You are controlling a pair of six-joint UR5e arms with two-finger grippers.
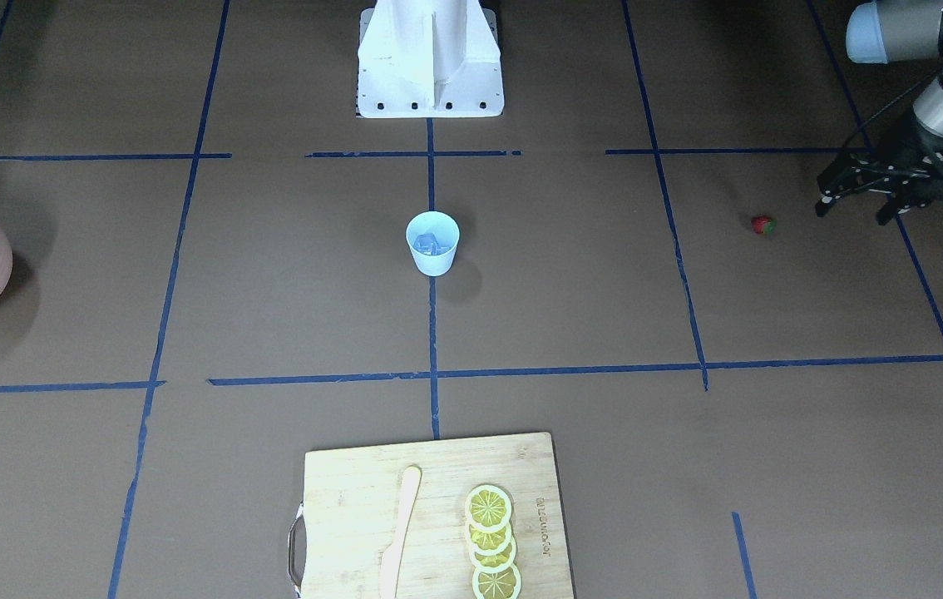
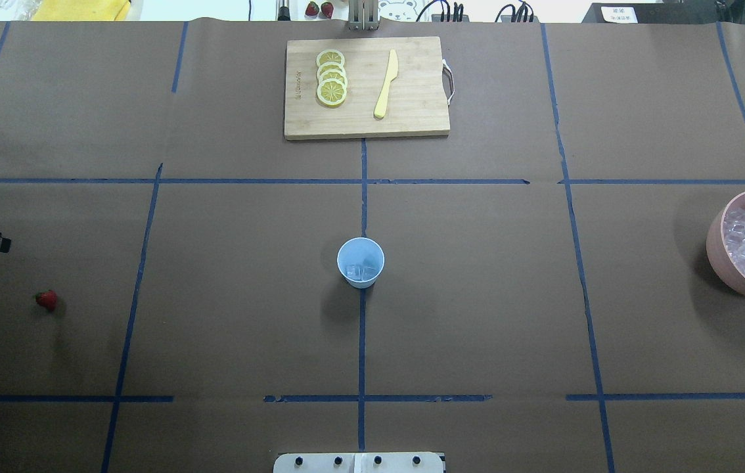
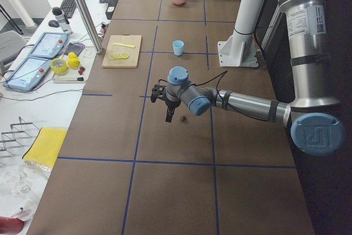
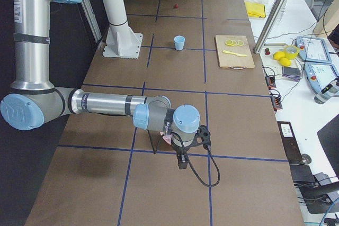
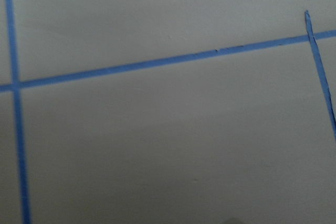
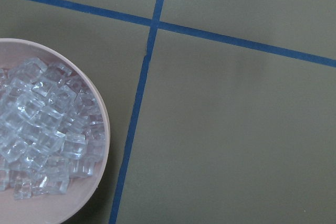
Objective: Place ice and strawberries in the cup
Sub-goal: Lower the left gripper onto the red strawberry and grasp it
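Observation:
The light-blue cup (image 1: 432, 242) stands upright at the table's middle (image 2: 361, 262) and holds a few clear ice cubes (image 2: 361, 271). The tiny red strawberry (image 1: 762, 224) lies on the brown table, also seen in the overhead view (image 2: 46, 299). My left gripper (image 1: 852, 212) hovers open and empty just beside the strawberry, apart from it. More ice (image 6: 42, 124) is piled in the pink bowl (image 6: 103, 129). My right gripper (image 4: 183, 160) shows only in the exterior right view, above the table near the bowl; it is open.
The pink bowl (image 2: 717, 243) sits at the table's end on my right. A wooden cutting board (image 2: 412, 112) with lemon slices (image 2: 332, 77) and a yellow knife (image 2: 385, 84) lies at the far edge. The white robot base (image 1: 430, 58) stands behind the cup.

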